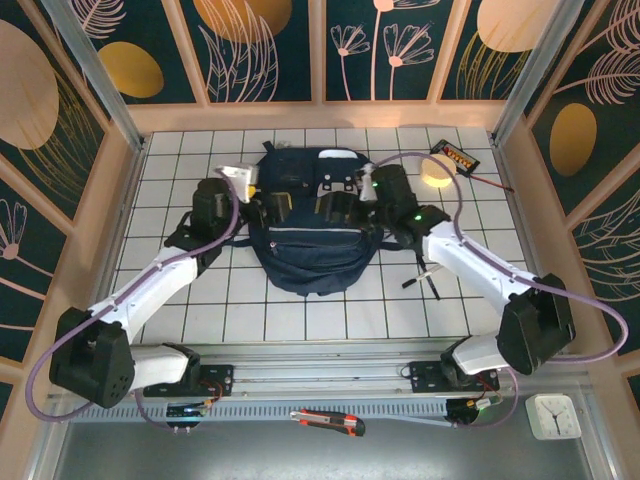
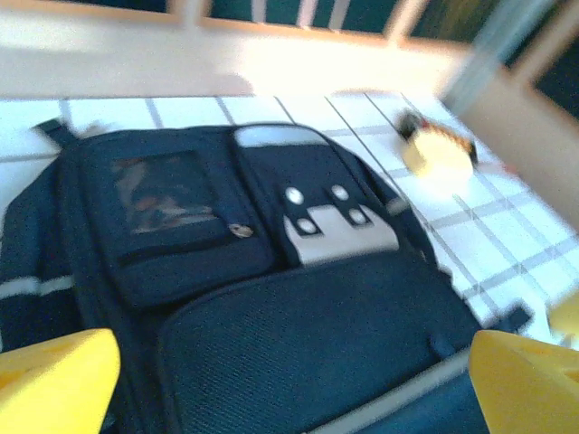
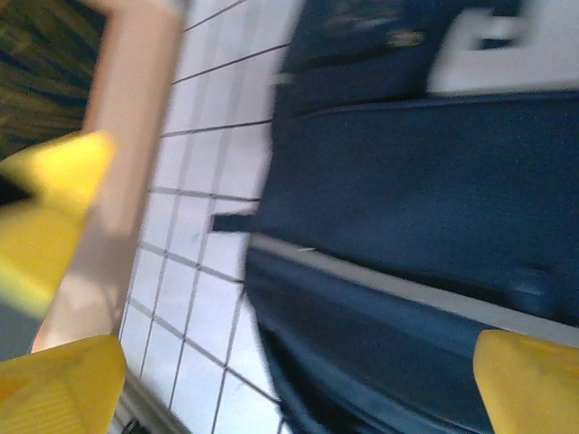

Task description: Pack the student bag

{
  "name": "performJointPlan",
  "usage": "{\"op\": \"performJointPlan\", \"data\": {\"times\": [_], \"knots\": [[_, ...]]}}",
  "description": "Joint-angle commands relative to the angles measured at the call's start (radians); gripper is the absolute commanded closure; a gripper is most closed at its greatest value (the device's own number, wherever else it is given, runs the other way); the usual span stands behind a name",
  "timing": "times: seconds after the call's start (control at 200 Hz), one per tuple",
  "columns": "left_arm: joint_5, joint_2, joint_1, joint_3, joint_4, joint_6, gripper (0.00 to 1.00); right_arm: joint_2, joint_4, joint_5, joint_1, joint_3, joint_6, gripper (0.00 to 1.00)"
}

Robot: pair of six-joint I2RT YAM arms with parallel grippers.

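bag (image 1: 310, 240): lies flat on the tiled tabletop (image 1: 180, 300), centred and toward the far side, straps trailing out on both sides
left tool (image 2: 289, 389): yellow fingers (image 2: 54, 384) spread wide, pinching nothing, over the bag's front pocket
right tool (image 3: 289, 384): spread wide, pinching nothing, over the bag's edge
gadget (image 1: 456, 156): far right, apart from the bag
cutter (image 1: 328, 421): near edge
clock (image 1: 553, 416): near right corner

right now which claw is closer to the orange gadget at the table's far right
Right. The right claw is at the right edge of the student bag, a short way left of the orange gadget; the left claw is at the bag's left edge.
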Motion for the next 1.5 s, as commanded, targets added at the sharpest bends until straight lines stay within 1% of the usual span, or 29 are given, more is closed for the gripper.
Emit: {"op": "performJointPlan", "data": {"times": [0.0,0.065,0.135,0.3,0.46,0.831,1.126,1.176,1.231,1.321,1.496], "knots": [[0.017,0.051,-0.043,0.05,-0.125,0.309,0.05,0.017,-0.197,-0.003,-0.088,-0.058,0.099,0.05],[0.0,0.06,-0.063,0.043,-0.127,0.355,0.06,0.03,-0.184,-0.034,-0.116,-0.081,0.118,0.09],[-0.023,0.055,-0.072,0.029,-0.113,0.365,0.07,0.051,-0.163,-0.059,-0.13,-0.091,0.132,0.11],[-0.005,0.006,-0.074,-0.02,-0.06,0.381,0.07,0.125,-0.108,-0.101,-0.129,-0.068,0.153,0.13],[-0.025,-0.016,-0.073,-0.03,-0.073,0.381,0.07,0.2,-0.075,-0.143,-0.119,-0.021,0.17,0.14],[-0.049,-0.038,-0.074,-0.055,-0.081,0.398,0.06,0.246,-0.115,-0.151,-0.079,0.108,0.194,0.14],[-0.044,-0.016,-0.073,-0.046,-0.082,0.421,0.06,0.263,-0.226,-0.121,-0.072,0.173,0.202,0.15],[-0.043,-0.013,-0.074,-0.043,-0.081,0.423,0.06,0.27,-0.227,-0.121,-0.071,0.177,0.2,0.19],[-0.037,-0.01,-0.074,-0.041,-0.082,0.426,0.06,0.268,-0.188,-0.133,-0.072,0.168,0.213,0.25],[-0.01,0.01,-0.079,-0.025,-0.108,0.452,0.08,0.257,-0.131,-0.152,-0.071,0.155,0.237,0.31],[-0.012,0.09,-0.112,0.019,-0.153,0.578,0.09,0.267,-0.141,-0.155,-0.069,0.171,0.235,0.31]]}}
